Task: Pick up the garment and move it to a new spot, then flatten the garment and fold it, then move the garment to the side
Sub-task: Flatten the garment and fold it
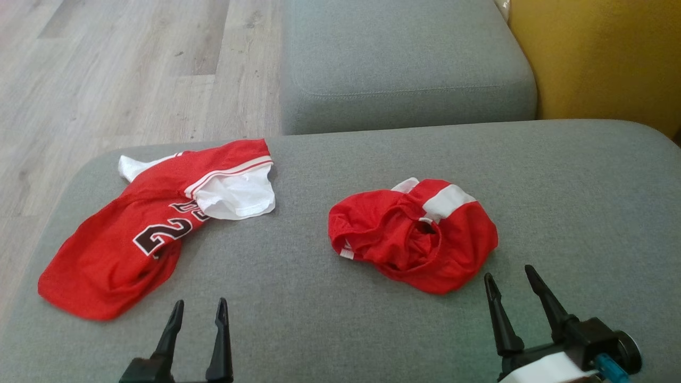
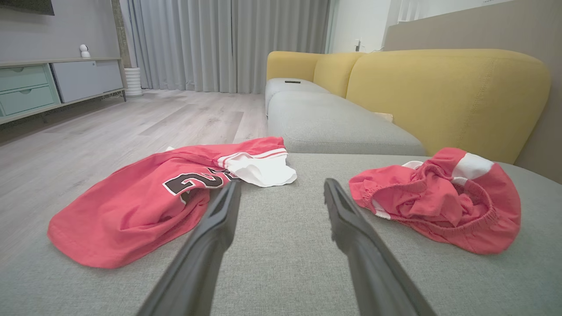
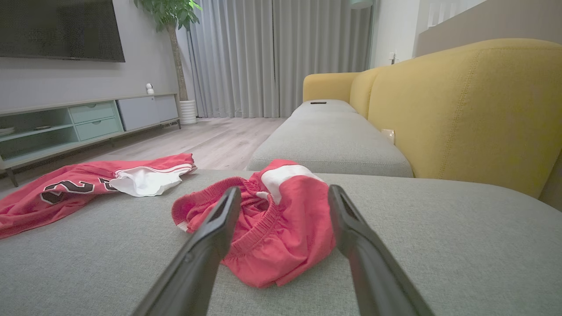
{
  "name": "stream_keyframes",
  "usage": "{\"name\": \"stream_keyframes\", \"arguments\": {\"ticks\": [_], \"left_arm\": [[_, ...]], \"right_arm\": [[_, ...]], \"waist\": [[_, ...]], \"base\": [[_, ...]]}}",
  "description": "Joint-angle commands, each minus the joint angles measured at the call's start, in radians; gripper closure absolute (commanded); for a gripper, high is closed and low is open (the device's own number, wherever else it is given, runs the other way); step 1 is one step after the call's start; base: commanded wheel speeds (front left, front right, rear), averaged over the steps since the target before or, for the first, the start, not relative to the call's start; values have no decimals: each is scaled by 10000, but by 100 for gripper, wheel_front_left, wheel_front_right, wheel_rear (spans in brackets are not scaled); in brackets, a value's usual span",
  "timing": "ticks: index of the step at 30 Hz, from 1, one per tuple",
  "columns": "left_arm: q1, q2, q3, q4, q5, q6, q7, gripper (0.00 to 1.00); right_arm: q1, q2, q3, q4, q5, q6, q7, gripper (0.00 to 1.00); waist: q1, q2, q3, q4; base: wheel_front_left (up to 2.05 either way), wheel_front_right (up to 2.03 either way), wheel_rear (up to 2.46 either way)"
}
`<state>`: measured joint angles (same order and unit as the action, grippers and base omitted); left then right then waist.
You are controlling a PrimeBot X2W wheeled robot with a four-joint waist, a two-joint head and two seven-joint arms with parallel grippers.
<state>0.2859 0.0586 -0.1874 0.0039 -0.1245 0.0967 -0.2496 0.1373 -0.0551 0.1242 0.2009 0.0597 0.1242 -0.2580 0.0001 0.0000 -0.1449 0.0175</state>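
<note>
On the grey seat cushion point(image 1: 319, 330) both grippers hover with fingers spread wide, holding nothing. The crumpled red shorts point(image 1: 415, 234) lie just beyond the tips of the right gripper point(image 1: 508, 273), a bunch slightly wider from left to right, waistband opening upward. The red jersey point(image 1: 127, 234) lies ahead and left of the left gripper point(image 1: 200, 303), stretched diagonally, its white-lined end pointing to the far edge.

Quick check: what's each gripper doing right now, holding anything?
Left gripper: open, holding nothing.
Right gripper: open, holding nothing, near the red shorts.
</note>
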Motion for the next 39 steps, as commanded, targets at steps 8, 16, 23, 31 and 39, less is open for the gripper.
{"name": "stream_keyframes", "arguments": {"ticks": [8, 16, 23, 31, 39], "left_arm": [[-368, -82, 205, -268, 83, 103, -122, 0], [-380, -83, 169, -271, 108, 124, -122, 0], [-1095, -83, -592, 310, -648, -457, -122, 0], [-3863, -83, -3278, 2102, -2538, -1391, -20, 0], [-7137, -83, -5980, 3197, -5898, -1130, 1319, 0]], "right_arm": [[-323, -6, 149, -350, -156, 65, -38, 0], [-368, -3, 113, -343, -162, 65, -38, 0], [-513, -64, 65, -441, -177, 65, -38, 0], [-1089, -355, 302, -582, -136, 65, -38, 0], [-1991, -629, 497, -752, 24, 65, -38, 0]], "waist": [[-1, 0, 16, 27], [-1, 0, 108, 1], [-1, 0, 555, -37], [-1, 0, 1580, -416], [-1, 0, 3115, -1248]], "base": [[0, 0, 0], [0, 0, 0], [0, 0, 0], [0, 0, 0], [0, 0, 0]]}}
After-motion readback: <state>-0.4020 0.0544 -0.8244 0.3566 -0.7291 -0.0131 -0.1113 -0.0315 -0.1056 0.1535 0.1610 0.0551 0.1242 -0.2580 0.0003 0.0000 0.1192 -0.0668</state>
